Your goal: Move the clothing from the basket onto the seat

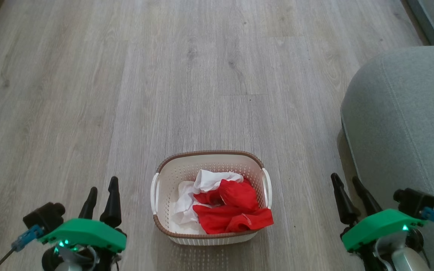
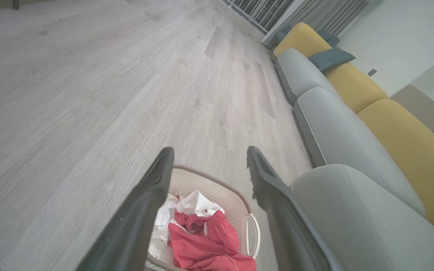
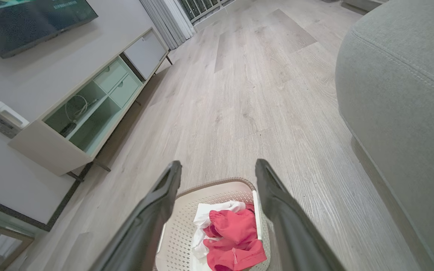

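The cream perforated basket (image 1: 211, 165) with its brown rim stands on the wood floor at lower centre. Inside lies the clothing: red garments (image 1: 236, 210) on the right, one spilling over the front rim, and a white one (image 1: 205, 182) beneath and to the left. The grey-green seat (image 1: 409, 124) rises at the right. My left gripper (image 1: 102, 186) hangs open to the basket's left, my right gripper (image 1: 347, 182) open between basket and seat; both are empty. Each wrist view looks down past its fingers at the basket (image 2: 205, 186) (image 3: 187, 226) and red clothing (image 2: 205, 244) (image 3: 236, 241).
Yellow back cushions (image 2: 401, 150) and a blue pillow (image 2: 330, 58) line the sofa in the left wrist view. A low TV cabinet (image 3: 85, 109) stands along the wall in the right wrist view. Wood floor (image 1: 202, 75) stretches ahead of the basket.
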`<state>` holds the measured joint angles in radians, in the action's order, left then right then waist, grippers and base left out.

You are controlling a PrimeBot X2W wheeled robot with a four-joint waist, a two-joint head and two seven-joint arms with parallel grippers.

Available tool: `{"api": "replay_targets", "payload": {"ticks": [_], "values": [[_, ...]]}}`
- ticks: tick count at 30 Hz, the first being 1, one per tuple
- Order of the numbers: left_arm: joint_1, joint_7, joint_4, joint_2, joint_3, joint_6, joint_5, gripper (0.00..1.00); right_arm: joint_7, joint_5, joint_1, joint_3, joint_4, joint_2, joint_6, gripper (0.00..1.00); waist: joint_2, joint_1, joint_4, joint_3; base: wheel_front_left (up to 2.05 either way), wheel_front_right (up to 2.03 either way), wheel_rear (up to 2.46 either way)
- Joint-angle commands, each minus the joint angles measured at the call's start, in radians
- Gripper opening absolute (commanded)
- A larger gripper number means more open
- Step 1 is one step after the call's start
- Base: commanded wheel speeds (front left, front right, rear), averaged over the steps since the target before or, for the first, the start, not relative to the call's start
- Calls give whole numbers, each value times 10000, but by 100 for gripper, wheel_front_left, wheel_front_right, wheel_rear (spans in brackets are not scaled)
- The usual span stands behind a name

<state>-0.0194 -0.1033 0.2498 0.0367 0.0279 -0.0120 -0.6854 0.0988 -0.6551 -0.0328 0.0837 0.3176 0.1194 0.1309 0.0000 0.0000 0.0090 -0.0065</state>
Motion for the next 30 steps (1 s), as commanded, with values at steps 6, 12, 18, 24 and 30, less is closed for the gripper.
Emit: {"api": "replay_targets", "payload": {"ticks": [6, 12, 18, 24, 30], "values": [[-425, -274, -387, 130, -115, 109, 1029, 100, 298, 928, -467, 219, -268, 190, -1, 100, 0, 0, -31, 4, 0, 0, 0], [-395, -449, -397, 181, -18, 193, 1844, 100, 476, 1651, -476, 296, -261, 230, -1, 100, 0, 0, -41, -21, 0, 0, 0], [-365, -625, -408, 198, 57, 277, 2592, 100, 654, 2352, -487, 154, -311, 257, -1, 100, 0, 0, -24, -39, 0, 0, 0], [-344, -801, -389, 222, 101, 347, 3335, 100, 833, 3115, -485, 133, -344, 273, -1, 100, 0, 0, -16, -39, 0, 0, 0], [-336, -1006, -414, 230, 136, 431, 4188, 100, 1041, 3917, -488, 137, -359, 247, -1, 100, 0, 0, -33, -36, 0, 0, 0]]}}
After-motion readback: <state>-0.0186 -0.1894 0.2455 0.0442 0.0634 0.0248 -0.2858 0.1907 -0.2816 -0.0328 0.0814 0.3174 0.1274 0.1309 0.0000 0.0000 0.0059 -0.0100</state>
